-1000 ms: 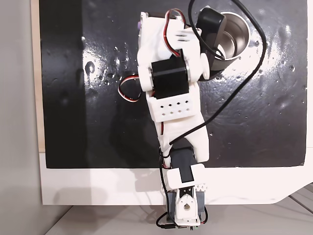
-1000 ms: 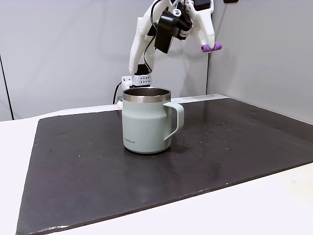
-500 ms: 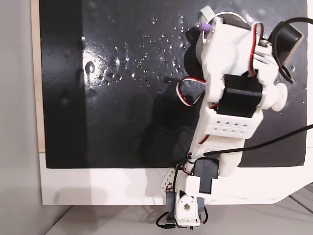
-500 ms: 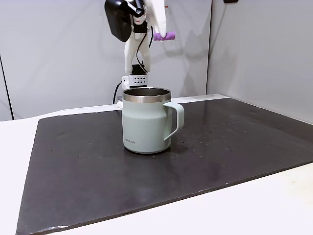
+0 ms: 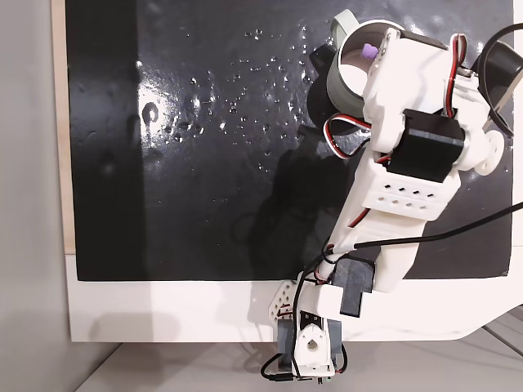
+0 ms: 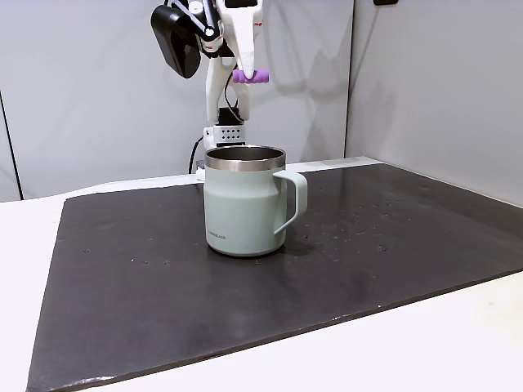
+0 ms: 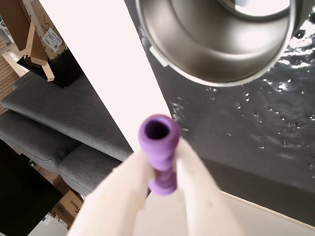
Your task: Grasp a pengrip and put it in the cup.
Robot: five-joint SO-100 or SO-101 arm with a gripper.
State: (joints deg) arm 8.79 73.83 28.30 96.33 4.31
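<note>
Right now we are watching the gripper (image 6: 248, 75) pinching the purple pengrip (image 6: 250, 77) between its white fingers (image 7: 123, 191), and it is hanging high above the pale grey-green cup (image 6: 245, 201), with clear air between the two in a fixed view. Up close in the wrist view, we are seeing the pengrip (image 7: 159, 147) sticking out past the fingertips with its hollow end facing us, while the cup's shiny steel inside (image 7: 216, 44) is gleaming beyond it on the wet-looking black mat (image 7: 246, 128). From above in a fixed view, we are spotting the purple tip (image 5: 369, 51) over the cup's mouth (image 5: 347, 73), the white arm (image 5: 409, 155) covering part of the rim.
</note>
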